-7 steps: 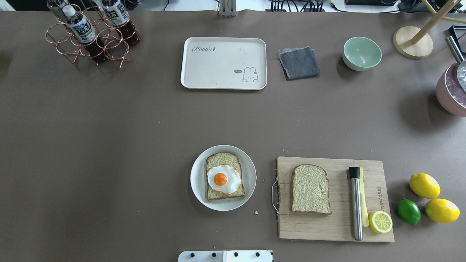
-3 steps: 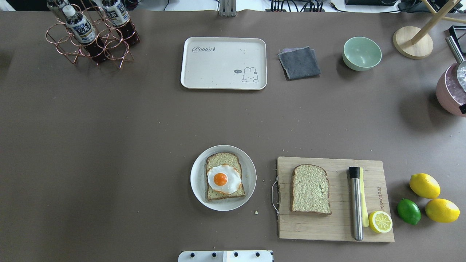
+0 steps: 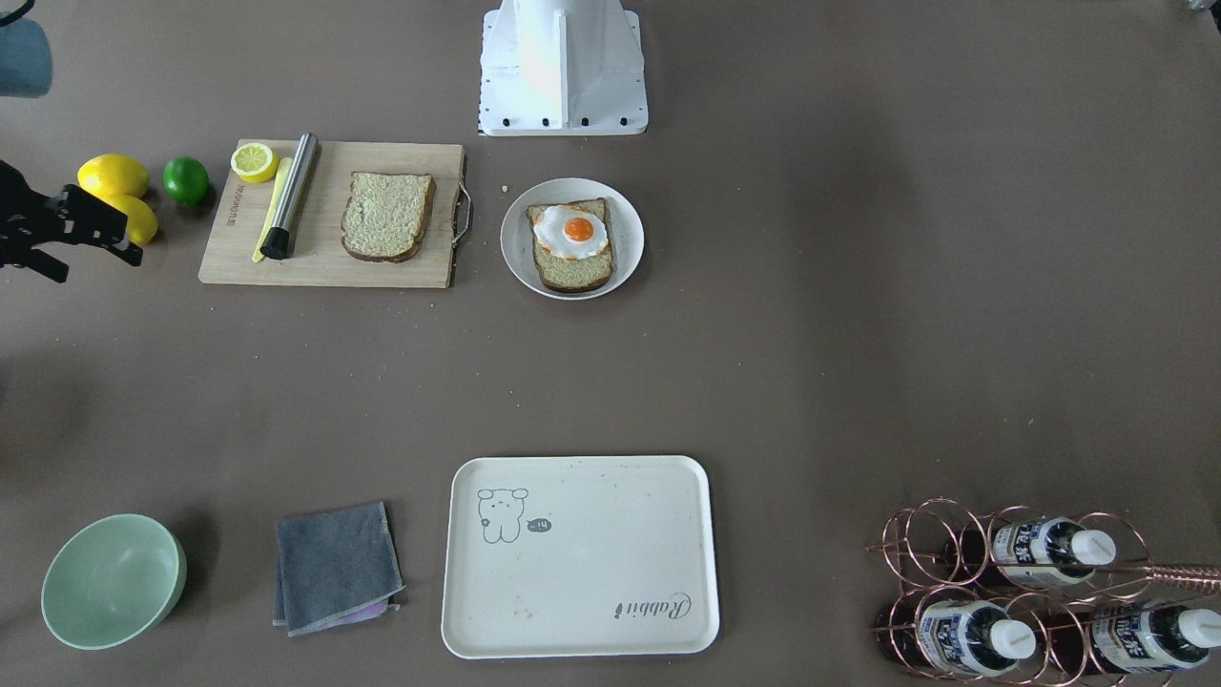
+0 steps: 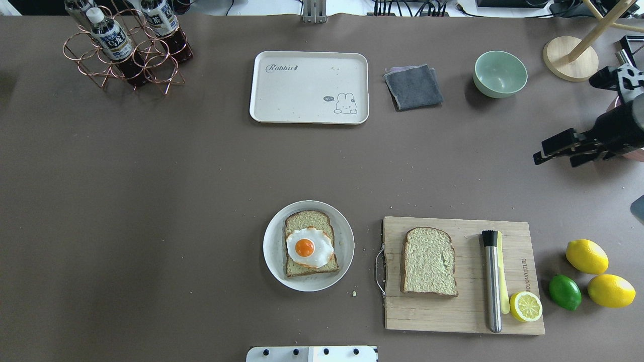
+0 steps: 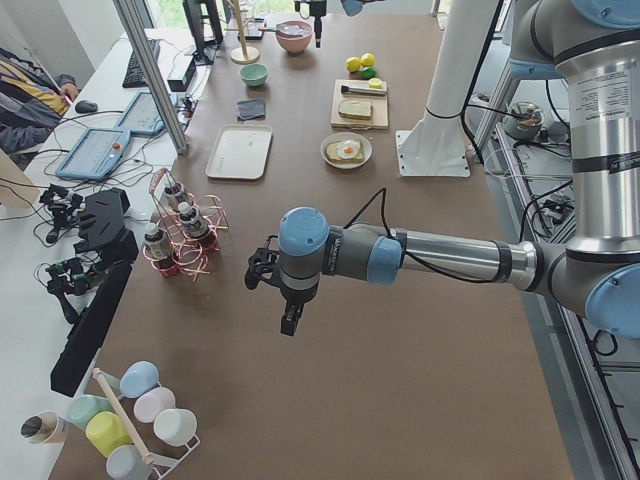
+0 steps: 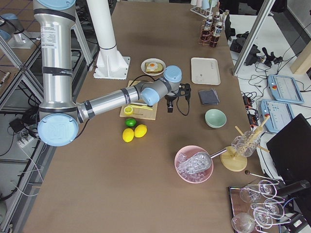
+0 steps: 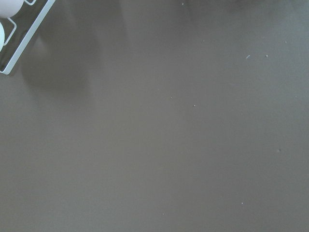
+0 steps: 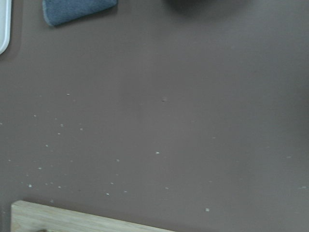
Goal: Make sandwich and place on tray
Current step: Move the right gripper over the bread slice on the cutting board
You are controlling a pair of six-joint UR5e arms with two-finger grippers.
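One bread slice (image 4: 309, 221) with a fried egg (image 4: 309, 247) on top lies on a round white plate (image 4: 274, 251). A second bare slice (image 4: 429, 261) lies on the wooden cutting board (image 4: 463, 322). The cream tray (image 4: 302, 95) sits at the table's far side with nothing on it; it also shows in the front view (image 3: 591, 572). My right gripper (image 4: 553, 160) hovers open and empty at the right, beyond the board; it also shows in the front view (image 3: 95, 267). My left gripper (image 5: 290, 310) shows only in the left side view, far from the food; it is empty, but I cannot tell whether it is open or closed.
A steel muddler (image 4: 492, 281), a half lemon (image 4: 526, 306) lie on the board, two lemons (image 4: 586, 256) and a lime (image 4: 564, 291) by it. A grey cloth (image 4: 413, 86), green bowl (image 4: 500, 73), bottle rack (image 4: 126, 50) and pink ice bowl (image 6: 194, 164) stand around.
My right gripper has come into the overhead view from the right edge, moving left over the table. The bread, egg, plate and tray have not moved.
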